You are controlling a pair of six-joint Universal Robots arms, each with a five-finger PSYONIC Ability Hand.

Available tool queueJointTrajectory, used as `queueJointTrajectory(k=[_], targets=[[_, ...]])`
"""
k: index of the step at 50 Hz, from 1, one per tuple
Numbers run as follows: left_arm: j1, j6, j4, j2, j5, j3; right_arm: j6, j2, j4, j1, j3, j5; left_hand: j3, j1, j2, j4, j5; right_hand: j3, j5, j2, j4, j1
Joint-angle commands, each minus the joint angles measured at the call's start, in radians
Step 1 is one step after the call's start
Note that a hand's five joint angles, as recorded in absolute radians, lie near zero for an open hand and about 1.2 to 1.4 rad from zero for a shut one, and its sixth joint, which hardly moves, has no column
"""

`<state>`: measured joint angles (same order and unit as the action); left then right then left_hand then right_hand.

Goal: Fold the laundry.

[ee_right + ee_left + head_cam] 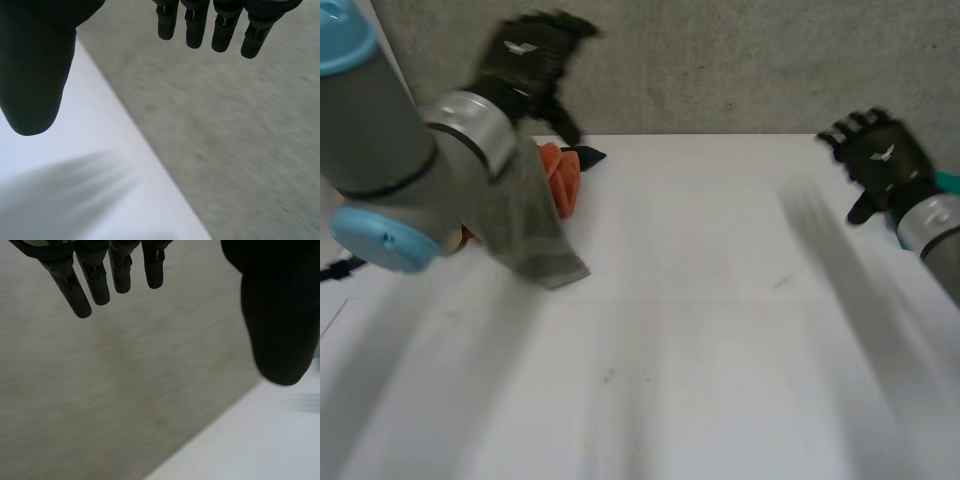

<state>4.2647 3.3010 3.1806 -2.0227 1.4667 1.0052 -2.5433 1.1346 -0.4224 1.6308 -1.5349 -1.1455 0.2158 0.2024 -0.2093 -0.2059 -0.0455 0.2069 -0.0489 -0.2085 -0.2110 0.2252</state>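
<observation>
The left hand (533, 62) is raised by the wall, fingers (96, 284) straight and empty. Under its arm, a grey cloth (525, 235) and an orange cloth (561, 175) sit at the tabletop's (720, 330) far left. The grey one perhaps hangs on the arm and could be dragged off. The right hand (880, 160) hovers spread, empty.

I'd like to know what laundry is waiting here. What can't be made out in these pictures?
The orange cloth: head view, mostly hidden behind the grey cloth and the left arm; its kind is unclear.
The grey cloth: head view, its upper part covered by the left arm.
A teal thing: head view, cut off by the edge beside the right arm.
</observation>
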Motion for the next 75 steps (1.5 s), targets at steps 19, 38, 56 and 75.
queueJointTrajectory(k=[19, 38, 56, 75], targets=[[0.357, 0.491, 0.237, -0.626, -0.17, -0.333, 0.064, 0.109, 0.07, 0.049, -0.294, 0.018, 1.032, 1.046, -1.039, -1.042, -1.028, -0.032, 0.049, 0.034, 0.036, -0.051], [0.046, -0.116, 0.377, 0.082, -0.103, 0.119, 0.043, 0.212, 0.068, 0.04, -0.261, -0.049, 1.18, 1.194, -1.187, -1.19, -1.176, -0.032, 0.049, 0.034, 0.036, -0.051], [-0.258, -0.044, 0.199, -0.227, -0.036, 0.15, -0.187, 0.272, 0.175, 0.04, -0.195, -0.106, 1.18, 1.194, -1.187, -1.19, -1.176, -0.032, 0.049, 0.034, 0.036, -0.051], [-0.145, -0.023, 0.09, 0.012, -0.006, 0.332, -0.212, 0.269, 0.468, 0.079, -0.157, -0.095, 0.097, 0.111, -0.104, -0.107, -0.093, -0.032, 0.049, 0.034, 0.036, -0.051]])
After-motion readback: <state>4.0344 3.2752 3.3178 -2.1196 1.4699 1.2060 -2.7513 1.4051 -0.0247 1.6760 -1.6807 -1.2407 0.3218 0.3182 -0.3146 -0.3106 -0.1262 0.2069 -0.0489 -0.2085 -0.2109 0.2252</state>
